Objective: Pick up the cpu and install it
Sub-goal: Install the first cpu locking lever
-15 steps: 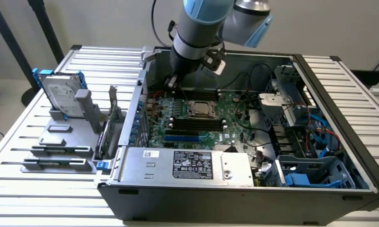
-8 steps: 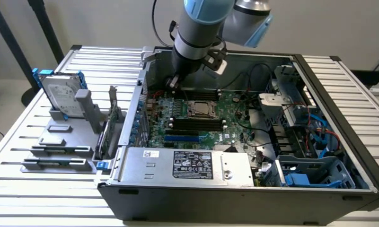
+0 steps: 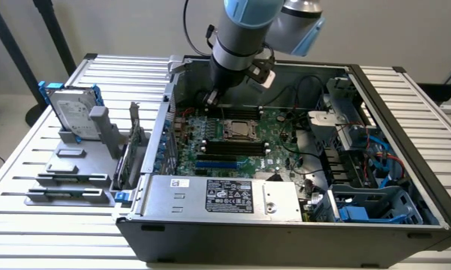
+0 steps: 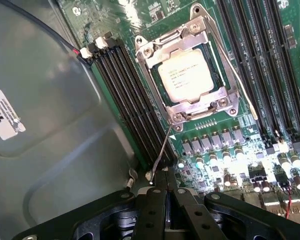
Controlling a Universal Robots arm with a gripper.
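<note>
Cpu (image 4: 186, 75) seated in socket (image 4: 155, 52) (tool (image 4: 165, 200) pinched together above).

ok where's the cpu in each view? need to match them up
Exterior view: the cpu sits in its socket at the middle of the green motherboard, just below the arm's gripper.
Wrist view: the cpu lies under the metal socket frame, dark memory slots on both sides.
Shared landmark: the metal socket frame around the chip.

Grey arm (image 3: 236, 39), light-blue joint caps
</note>
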